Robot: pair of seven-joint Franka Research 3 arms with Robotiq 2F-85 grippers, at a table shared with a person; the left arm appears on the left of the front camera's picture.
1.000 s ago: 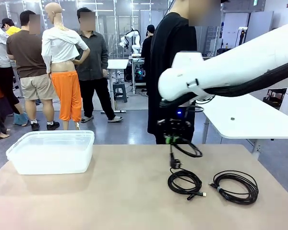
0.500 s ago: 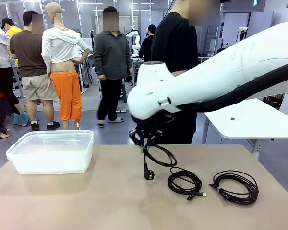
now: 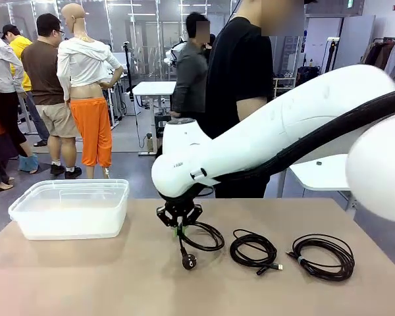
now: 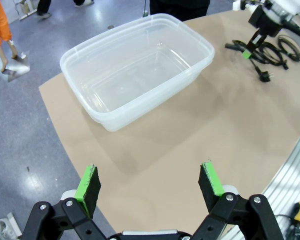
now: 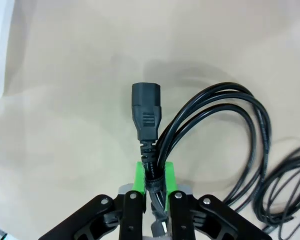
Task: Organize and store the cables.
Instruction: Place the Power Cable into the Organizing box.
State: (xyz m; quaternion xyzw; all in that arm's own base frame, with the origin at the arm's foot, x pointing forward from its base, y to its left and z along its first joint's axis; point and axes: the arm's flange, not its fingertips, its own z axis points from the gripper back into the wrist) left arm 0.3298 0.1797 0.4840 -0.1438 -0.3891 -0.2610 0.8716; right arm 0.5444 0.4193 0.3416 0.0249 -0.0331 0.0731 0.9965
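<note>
The right fingers (image 5: 140,177) were clenched on a cable (image 5: 215,110), the green pads pinched on several strands just behind a moulded plug (image 5: 145,112) that stuck out past the tips. From that grip the loose loops of the cable (image 3: 207,237) were hung below the fingers, low over the middle of the counter (image 3: 118,283), with a second, round plug (image 3: 189,262) dangling lowest; whether it touched the counter could not be told. Two more coils (image 3: 253,250) (image 3: 322,255) were laid flat on the counter to the robot's right, near each other. A clear bin (image 3: 72,224) was set well apart at the left. The left fingers (image 4: 88,184) were held spread wide with nothing between them, above the counter's edge short of the bin (image 4: 90,107). The cable was judged light, limp and smooth-jacketed, so that loops would sag, swing and possibly uncoil or snag in transit. A hold across several bundled strands was judged safest, since a single strand or the plug alone would let the coil unravel.
</note>
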